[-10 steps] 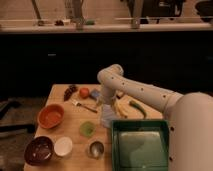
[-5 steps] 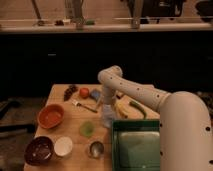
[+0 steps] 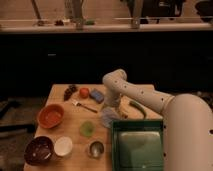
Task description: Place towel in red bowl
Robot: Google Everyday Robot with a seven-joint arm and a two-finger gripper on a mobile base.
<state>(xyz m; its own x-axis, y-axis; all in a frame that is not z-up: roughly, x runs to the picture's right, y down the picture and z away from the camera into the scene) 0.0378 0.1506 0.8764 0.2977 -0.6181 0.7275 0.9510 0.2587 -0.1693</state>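
The towel (image 3: 106, 119), a small pale grey-blue cloth, lies on the wooden table (image 3: 67, 112) just left of the green tray. My gripper (image 3: 111, 109) points down right over it at the end of the white arm (image 3: 135, 92), open, with its tips close to the cloth and partly hidden by the wrist. The towel rests on the table, not lifted. The red bowl (image 3: 50, 115) sits empty near the table's left edge, well to the left of the gripper.
A green tray (image 3: 137, 147) fills the front right. A maroon bowl (image 3: 39, 150), white bowl (image 3: 63, 146), metal cup (image 3: 96, 148) and green cup (image 3: 87, 128) stand in front. A blue sponge (image 3: 97, 95), orange fruit (image 3: 84, 92), grapes (image 3: 70, 91), fork (image 3: 82, 105) and green vegetable (image 3: 136, 107) lie behind.
The arm has swung a little forward and down toward the towel, and the forearm now fills more of the right side. Nothing on the table has moved.
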